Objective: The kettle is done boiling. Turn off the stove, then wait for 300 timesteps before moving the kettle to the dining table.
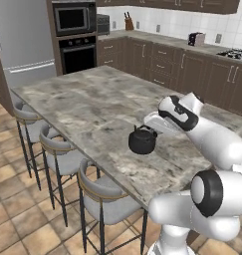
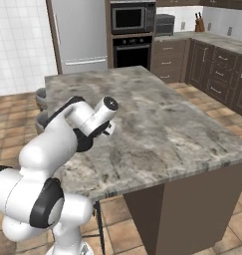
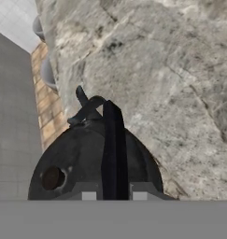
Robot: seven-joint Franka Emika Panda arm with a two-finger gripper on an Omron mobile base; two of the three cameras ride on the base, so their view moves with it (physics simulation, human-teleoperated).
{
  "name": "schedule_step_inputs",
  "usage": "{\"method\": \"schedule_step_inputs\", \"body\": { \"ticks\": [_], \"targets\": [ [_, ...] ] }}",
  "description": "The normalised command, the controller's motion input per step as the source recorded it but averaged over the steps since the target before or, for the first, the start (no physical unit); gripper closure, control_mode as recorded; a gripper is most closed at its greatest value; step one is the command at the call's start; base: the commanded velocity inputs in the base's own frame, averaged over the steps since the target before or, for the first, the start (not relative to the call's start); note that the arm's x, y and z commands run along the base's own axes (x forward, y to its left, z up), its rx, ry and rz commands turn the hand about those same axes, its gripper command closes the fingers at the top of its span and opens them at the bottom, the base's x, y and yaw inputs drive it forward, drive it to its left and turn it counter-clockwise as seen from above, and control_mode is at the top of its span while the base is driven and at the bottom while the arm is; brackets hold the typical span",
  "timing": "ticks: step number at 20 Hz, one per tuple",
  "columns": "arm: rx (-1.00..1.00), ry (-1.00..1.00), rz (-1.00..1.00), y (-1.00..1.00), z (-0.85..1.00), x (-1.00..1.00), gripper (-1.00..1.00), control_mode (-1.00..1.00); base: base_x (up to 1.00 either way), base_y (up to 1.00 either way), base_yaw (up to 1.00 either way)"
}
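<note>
- Kettle [image 1: 142,142]: on the dining table [image 1: 92,107], near its stool-side edge; spout faces the stools [image 1: 60,152].
- Hand [image 1: 151,127]: clamped on the kettle's arched handle; fingertips hidden.

2 base views flank the arm, sharing the dining table [image 1: 92,104]; hand view looks down closely.

Big marble table [image 1: 87,104] with grey-beige veining, long slab on a dark brown base. The black kettle [image 1: 142,141] is on or just over the top near the stool-side edge, can't tell if it's actually touching down. Three grey stools [image 1: 60,149] lined up along that edge on the tile floor [image 1: 18,214].
</note>
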Motion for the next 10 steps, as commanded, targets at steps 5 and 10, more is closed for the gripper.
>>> {"method": "schedule_step_inputs", "body": {
  "ticks": [5,10],
  "targets": [
    [-0.01,-0.08,0.00,0.03,-0.37,0.12,1.00,-1.00,0.00,0.00,0.00],
    [0.00,-0.01,0.00,0.00,-0.27,0.07,1.00,-1.00,0.00,0.00,0.00]
  ]
}}
